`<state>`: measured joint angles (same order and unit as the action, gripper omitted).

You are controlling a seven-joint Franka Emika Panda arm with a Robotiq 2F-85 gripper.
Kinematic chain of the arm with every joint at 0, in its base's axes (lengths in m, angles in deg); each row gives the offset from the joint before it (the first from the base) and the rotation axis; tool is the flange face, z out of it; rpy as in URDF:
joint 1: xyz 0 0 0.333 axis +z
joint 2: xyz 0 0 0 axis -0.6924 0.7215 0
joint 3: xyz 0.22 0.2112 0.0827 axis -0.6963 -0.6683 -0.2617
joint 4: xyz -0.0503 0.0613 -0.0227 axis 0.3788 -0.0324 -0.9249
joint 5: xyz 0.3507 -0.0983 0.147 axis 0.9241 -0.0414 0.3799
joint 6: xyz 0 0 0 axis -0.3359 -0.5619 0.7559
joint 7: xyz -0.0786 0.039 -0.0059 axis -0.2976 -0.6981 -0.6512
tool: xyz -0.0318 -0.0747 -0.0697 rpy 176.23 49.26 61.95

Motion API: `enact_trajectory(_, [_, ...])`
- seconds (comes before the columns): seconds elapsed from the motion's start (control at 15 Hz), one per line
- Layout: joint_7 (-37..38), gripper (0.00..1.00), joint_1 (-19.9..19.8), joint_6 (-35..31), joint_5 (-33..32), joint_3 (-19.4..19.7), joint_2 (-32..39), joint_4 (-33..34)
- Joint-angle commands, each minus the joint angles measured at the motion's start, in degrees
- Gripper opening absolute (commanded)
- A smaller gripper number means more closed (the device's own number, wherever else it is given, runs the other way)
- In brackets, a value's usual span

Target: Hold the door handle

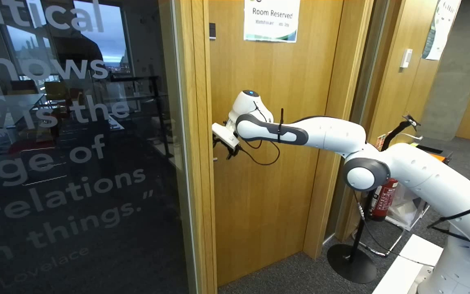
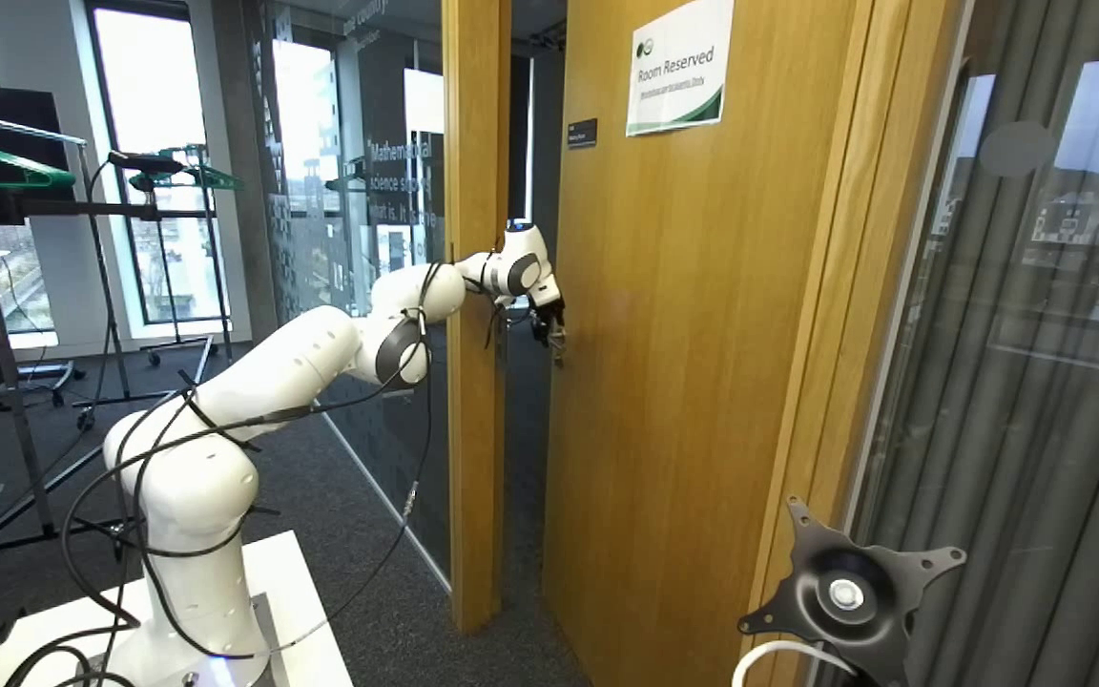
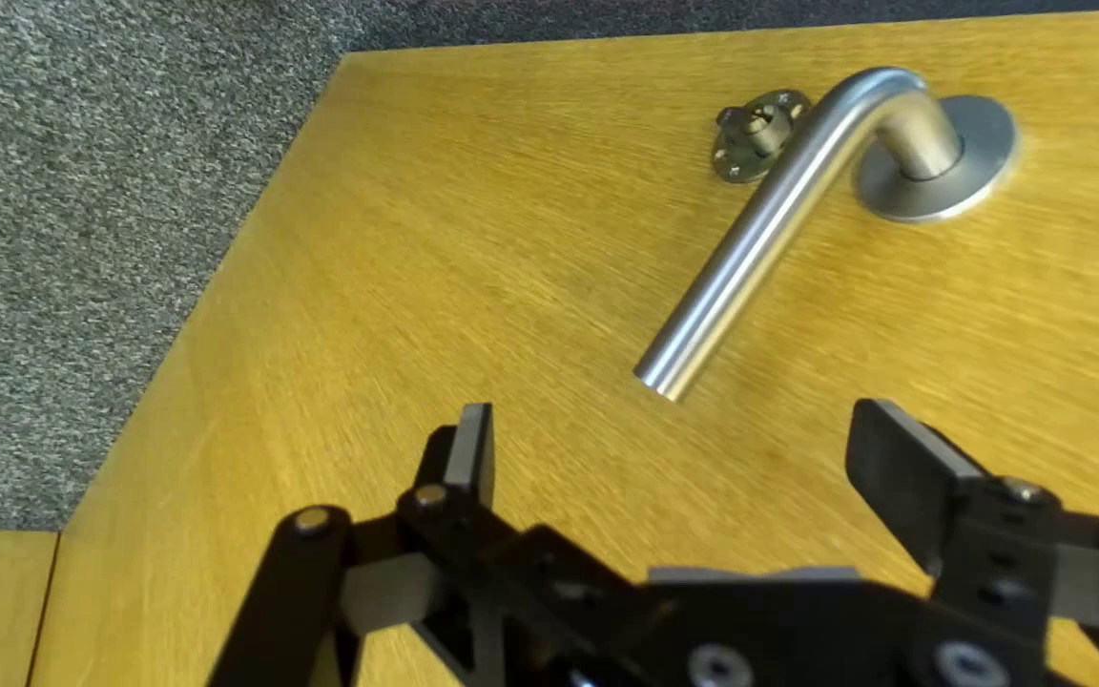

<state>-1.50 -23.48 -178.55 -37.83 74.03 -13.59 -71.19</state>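
Wrist view: the door handle (image 3: 757,240) is a smooth metal lever of round section, brushed to a satin sheen, with a bright streak along its length and a flat-cut end. It bends in a tight curve to a short neck, which rises from a disc-shaped rose (image 3: 986,148) on the face of the door (image 3: 416,286). Just beside the bend sits a lock fitting (image 3: 764,132) in a small plate set with screws. The door is honey-coloured wood, its fine grain running in short, close flecks; beyond its edges lies speckled grey carpet (image 3: 111,210).

Black, hard-edged and studded with round bolt heads, the gripper (image 3: 672,429) has its two fingers (image 3: 902,477) spread wide apart, with nothing in their hold. The handle's free end points towards the gap between them and stands clear of both.

In an exterior view the door is ajar, a dark gap showing between its edge and a squared timber post (image 2: 478,477), and the gripper is just beside the handle, near that edge. The arm (image 2: 273,372) that bears it is smooth white and rounded, with dark grey rings at the joints and black cables (image 2: 292,414) looped round it. In both exterior views a paper sign (image 1: 271,23) reading "Room Reserved" is flat on the wood above. Beside the post, in an exterior view, dark glass (image 1: 153,245) carries pale, rounded lettering.
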Motion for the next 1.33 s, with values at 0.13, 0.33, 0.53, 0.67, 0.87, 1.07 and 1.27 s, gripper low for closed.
enact_trajectory(0.13, [-2.7,1.00,-0.1,-0.3,-0.8,1.0,1.1,1.1])
enact_trajectory(0.33, [-2.9,1.00,-0.3,3.2,-0.4,0.9,6.6,7.7])
enact_trajectory(0.53, [-2.7,1.00,-0.2,0.7,-0.1,0.7,4.7,1.4])
enact_trajectory(0.67, [-2.6,1.00,-0.3,0.7,0.0,0.6,4.8,1.5])
enact_trajectory(0.87, [-2.7,1.00,-0.4,0.9,0.4,0.3,4.4,1.7])
enact_trajectory(1.07, [-3.1,1.00,-0.5,1.5,1.2,-0.5,4.0,1.9])
enact_trajectory(1.27, [-4.1,1.00,-0.7,3.1,2.5,-2.3,3.4,2.7])
